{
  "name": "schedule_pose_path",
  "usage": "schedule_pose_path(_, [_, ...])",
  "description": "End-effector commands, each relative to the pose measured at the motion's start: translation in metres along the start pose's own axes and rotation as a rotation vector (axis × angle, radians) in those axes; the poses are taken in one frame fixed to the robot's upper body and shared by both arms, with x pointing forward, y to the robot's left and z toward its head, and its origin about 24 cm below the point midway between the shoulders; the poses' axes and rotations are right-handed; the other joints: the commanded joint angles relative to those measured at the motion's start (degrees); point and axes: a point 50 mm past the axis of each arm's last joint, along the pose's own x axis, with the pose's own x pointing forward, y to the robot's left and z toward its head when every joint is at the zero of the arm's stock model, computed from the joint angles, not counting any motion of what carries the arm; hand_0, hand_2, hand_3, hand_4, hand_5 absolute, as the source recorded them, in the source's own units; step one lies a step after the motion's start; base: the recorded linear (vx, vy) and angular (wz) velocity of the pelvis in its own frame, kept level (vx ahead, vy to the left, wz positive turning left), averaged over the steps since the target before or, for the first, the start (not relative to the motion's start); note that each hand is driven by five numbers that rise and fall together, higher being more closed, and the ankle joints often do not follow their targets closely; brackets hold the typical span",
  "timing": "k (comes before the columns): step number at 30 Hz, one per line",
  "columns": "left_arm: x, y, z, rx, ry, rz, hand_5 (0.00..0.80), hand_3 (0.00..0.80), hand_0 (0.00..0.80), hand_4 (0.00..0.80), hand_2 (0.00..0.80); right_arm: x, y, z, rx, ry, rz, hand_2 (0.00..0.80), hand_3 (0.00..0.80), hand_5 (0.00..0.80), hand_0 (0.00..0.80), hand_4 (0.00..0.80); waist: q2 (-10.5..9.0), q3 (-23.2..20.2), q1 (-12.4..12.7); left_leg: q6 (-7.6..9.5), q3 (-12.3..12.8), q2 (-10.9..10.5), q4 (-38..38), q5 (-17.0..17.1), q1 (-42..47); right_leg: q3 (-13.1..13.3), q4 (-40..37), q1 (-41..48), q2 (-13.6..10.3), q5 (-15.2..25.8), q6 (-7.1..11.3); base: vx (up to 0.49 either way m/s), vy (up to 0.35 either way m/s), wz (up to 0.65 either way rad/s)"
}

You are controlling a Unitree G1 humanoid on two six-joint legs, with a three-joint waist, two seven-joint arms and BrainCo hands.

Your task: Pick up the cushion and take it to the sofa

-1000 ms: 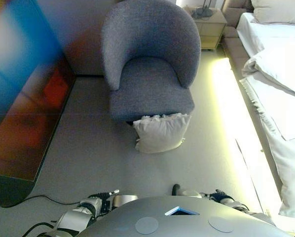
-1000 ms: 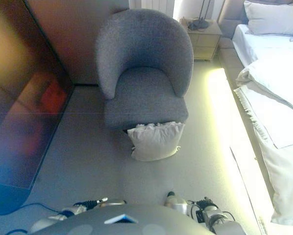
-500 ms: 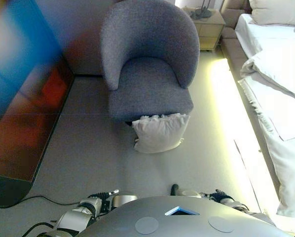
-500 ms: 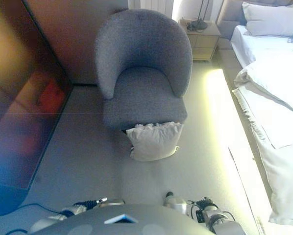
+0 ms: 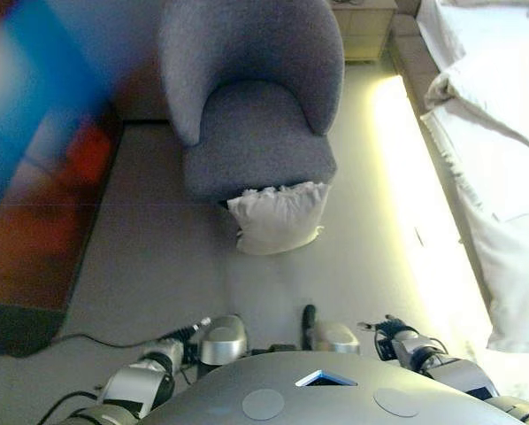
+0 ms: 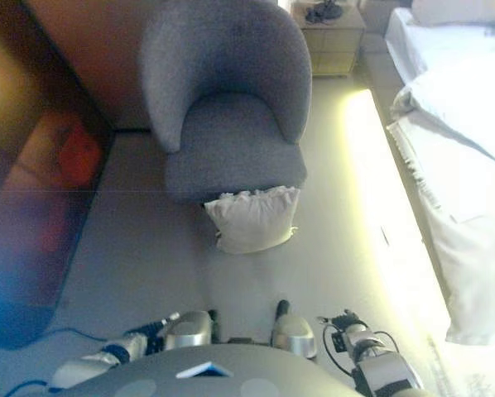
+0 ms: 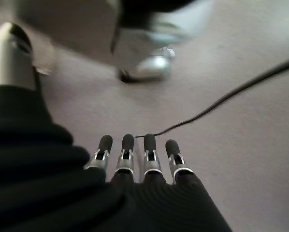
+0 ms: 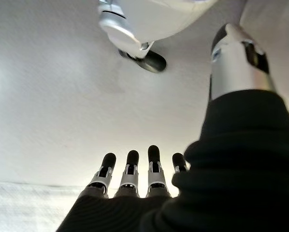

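Note:
A white cushion (image 5: 278, 217) with a frilled edge stands on the grey floor, leaning against the front of a grey armchair (image 5: 256, 97); it also shows in the right eye view (image 6: 250, 219). Both hands hang low at my sides, well short of the cushion. My left hand (image 7: 135, 162) has straight fingers over the bare floor and holds nothing. My right hand (image 8: 132, 174) also has straight fingers and is empty.
A bed with white bedding (image 5: 494, 133) runs along the right, with a lit strip of floor (image 5: 406, 186) beside it. A large dark screen (image 5: 34, 177) stands at the left. A wooden nightstand (image 6: 330, 37) is behind the chair.
The whole picture has shifted: the chair and cushion sit higher but look about the same size. More of both arms shows at the bottom. The cushion itself has not moved.

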Motion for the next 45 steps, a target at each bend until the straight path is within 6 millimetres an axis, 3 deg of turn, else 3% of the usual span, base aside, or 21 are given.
schedule_pose_path(1, [0.0,-0.01,-0.008,-0.026,0.028,-0.038,0.0,0.0,0.0,0.0,0.0,0.001,-0.012,0.003,-0.006,0.001,-0.032,0.0,0.0,0.0,0.0,0.0,-0.55,0.5,1.8,0.5,0.0,-1.9,-3.7,9.9,-11.1,3.1,-16.9,16.2,1.1,3.5,3.05,0.601,0.112,0.4])
schedule_pose_path(3, [0.0,-0.01,-0.014,-0.056,0.048,-0.042,0.0,0.0,0.0,0.0,0.0,0.001,-0.011,0.0,-0.017,0.014,-0.035,0.0,0.0,0.0,0.0,0.0,0.06,0.1,3.2,-0.33,-0.3,-1.2,-8.3,13.2,-12.3,5.4,-16.9,19.4,1.3,1.2,2.92,0.51,0.106,0.18])
schedule_pose_path(8, [0.0,-0.008,-0.035,-0.091,0.113,-0.027,0.0,0.0,0.0,0.0,0.0,0.001,-0.008,-0.011,-0.008,0.073,-0.035,0.0,0.0,0.0,0.0,0.0,0.68,-1.5,5.8,-1.74,-1.2,1.4,-11.2,15.5,-16.5,8.7,-15.0,24.9,0.5,-6.1,3.11,0.6,0.142,-0.14])
schedule_pose_path(11, [0.0,-0.007,-0.037,-0.065,0.125,-0.017,0.0,0.0,0.0,0.0,0.0,0.0,-0.006,-0.015,0.013,0.102,-0.045,0.0,0.0,0.0,0.0,0.0,0.27,-2.4,5.7,-0.27,1.5,3.0,-9.7,12.5,-15.8,7.5,-11.7,25.5,-2.0,-7.2,4.79,0.569,0.243,-0.59])
schedule_pose_path(14, [0.001,0.0,-0.03,0.022,0.097,0.006,0.0,0.0,0.0,0.0,0.0,0.0,-0.003,-0.018,0.05,0.103,-0.03,0.0,0.0,0.0,0.0,0.0,-1.25,-3.5,5.6,1.75,2.3,1.7,-3.4,10.7,-17.0,6.6,-6.2,25.3,-4.4,-2.7,7.32,0.366,0.176,-0.56])
schedule_pose_path(15, [0.001,0.0,-0.03,0.022,0.097,0.006,0.0,0.0,0.0,0.0,0.0,0.0,-0.003,-0.018,0.05,0.103,-0.03,0.0,0.0,0.0,0.0,0.0,-1.3,-3.5,5.6,1.77,2.3,1.7,-3.3,10.6,-17.1,6.6,-6.2,25.2,-4.4,-2.7,7.35,0.39,0.188,-0.4])
schedule_pose_path(16, [0.001,0.003,-0.02,0.023,0.067,0.001,0.0,0.0,0.0,0.0,0.0,0.0,0.0,-0.015,0.02,0.079,-0.032,0.0,0.0,0.0,0.0,0.0,-3.05,-4.7,5.6,4.82,2.5,-0.6,-1.1,7.6,-17.3,6.2,-0.4,23.0,-6.4,6.1,10.21,0.461,0.216,-0.4])
schedule_pose_path(17, [0.001,0.006,-0.014,0.018,0.059,0.002,0.0,0.0,0.0,0.0,0.0,0.0,0.0,-0.014,0.01,0.068,-0.037,0.0,0.0,0.0,0.0,0.0,-3.31,-5.3,5.7,5.98,2.4,-1.3,-1.1,6.6,-16.7,5.4,3.7,21.5,-6.9,9.8,11.63,0.58,0.263,-0.5])
schedule_pose_path(19, [0.0,0.011,-0.003,0.049,0.039,0.01,0.0,0.0,0.0,0.0,0.0,0.0,-0.001,-0.009,0.015,0.044,-0.058,0.0,0.0,0.0,0.0,0.0,-3.0,-5.8,5.6,6.97,0.9,-2.6,-1.4,5.0,-14.6,3.9,11.8,16.2,-8.5,16.2,12.05,0.418,0.164,-0.17])
schedule_pose_path(21, [0.0,0.014,0.004,0.059,0.028,0.022,0.0,0.0,0.0,0.0,0.0,0.0,-0.003,-0.001,0.034,0.015,-0.068,0.0,0.0,0.0,0.0,0.0,-2.57,-5.5,4.1,7.75,0.4,-3.5,-2.5,3.6,-11.3,3.1,18.1,9.3,-9.2,17.7,11.65,0.393,0.138,0.18])
schedule_pose_path(23, [-0.001,0.016,0.014,0.06,0.012,0.016,0.0,0.0,0.0,0.0,0.0,0.0,-0.002,0.007,0.07,-0.001,-0.066,0.0,0.0,0.0,0.0,0.0,-2.07,-4.7,2.5,7.99,0.1,-4.0,-3.7,3.1,-8.7,1.1,16.6,3.3,-6.6,15.1,10.89,0.299,0.047,0.07])
schedule_pose_path(24, [-0.002,0.016,0.02,0.057,-0.001,0.013,0.0,0.0,0.0,0.0,0.0,-0.001,-0.003,0.01,0.079,-0.013,-0.068,0.0,0.0,0.0,0.0,0.0,-1.79,-4.1,1.6,7.88,0.3,-4.4,-4.4,2.7,-7.1,-1.7,14.1,0.3,-5.8,13.5,10.5,0.243,-0.015,0.12])
schedule_pose_path(27, [-0.003,0.015,0.029,0.024,-0.01,0.015,0.0,0.0,0.0,0.0,0.0,-0.001,-0.007,0.015,0.061,-0.036,-0.088,0.0,0.0,0.0,0.0,0.0,-0.89,-2.6,-0.3,6.84,0.3,-4.3,-6.6,1.0,-1.4,-8.5,7.5,-6.4,-8.3,13.3,9.37,0.229,-0.06,0.07])
schedule_pose_path(30, [-0.004,0.015,0.033,0.01,-0.013,0.029,0.0,0.0,0.0,0.0,0.0,-0.001,-0.009,0.015,0.082,-0.05,-0.078,0.0,0.0,0.0,0.0,0.0,-1.17,-1.4,-1.8,5.32,0.5,-3.4,-7.5,-0.2,1.0,-8.5,0.2,-7.5,-11.7,15.9,9.63,0.212,-0.157,0.23])
schedule_pose_path(33, [-0.003,0.013,0.026,0.002,0.004,0.027,0.0,0.0,0.0,0.0,0.0,0.0,-0.009,0.01,0.031,-0.034,-0.08,0.0,0.0,0.0,0.0,0.0,-1.94,-1.5,-2.7,3.9,0.3,-2.4,-6.9,-1.3,2.3,-6.3,-8.3,-5.6,-14.7,18.4,10.77,0.255,-0.2,0.51])
schedule_pose_path(36, [-0.002,0.015,0.018,-0.031,0.019,0.044,0.0,0.0,0.0,0.0,0.0,0.0,-0.007,0.004,-0.033,-0.01,-0.072,0.0,0.0,0.0,0.0,0.0,-2.4,-1.6,-2.6,2.68,-0.1,-0.6,-5.6,-2.6,3.0,-5.3,-10.9,-4.3,-17.0,19.7,11.73,0.194,-0.224,0.22])
schedule_pose_path(37, [-0.001,0.017,0.015,-0.042,0.023,0.051,0.0,0.0,0.0,0.0,0.0,0.0,-0.007,0.003,-0.046,-0.002,-0.068,0.0,0.0,0.0,0.0,0.0,-2.5,-1.5,-2.3,2.4,0.0,0.1,-5.0,-2.8,3.2,-5.7,-10.8,-3.8,-17.5,19.6,11.92,0.206,-0.327,-0.14])
schedule_pose_path(39, [-0.001,0.02,0.008,-0.06,0.044,0.065,0.0,0.0,0.0,0.0,0.0,0.0,-0.006,0.001,-0.096,0.014,-0.06,0.0,0.0,0.0,0.0,0.0,-2.59,-1.8,-0.9,1.38,1.3,2.2,-3.6,-2.4,2.9,-9.5,-11.3,-1.9,-18.6,18.2,12.12,0.152,-0.299,-0.24])
schedule_pose_path(42, [0.0,0.022,0.001,-0.063,0.067,0.075,0.0,0.0,0.0,0.0,0.0,0.0,-0.005,0.001,-0.097,0.034,-0.047,0.0,0.0,0.0,0.0,0.0,-3.08,-1.8,0.1,-0.04,0.3,4.5,-2.3,-1.6,1.8,-10.1,-13.3,-0.7,-16.7,16.5,12.26,0.095,-0.258,0.0])
schedule_pose_path(45, [0.0,0.016,0.005,-0.047,0.052,0.072,0.0,0.0,0.0,0.0,0.0,0.0,-0.011,0.008,-0.065,0.028,-0.062,0.0,0.0,0.0,0.0,0.0,-2.38,-0.9,0.9,-1.71,-0.9,6.7,-2.3,0.4,-0.1,-11.1,-14.2,-0.2,-15.1,15.3,11.4,-0.025,-0.151,-0.04])
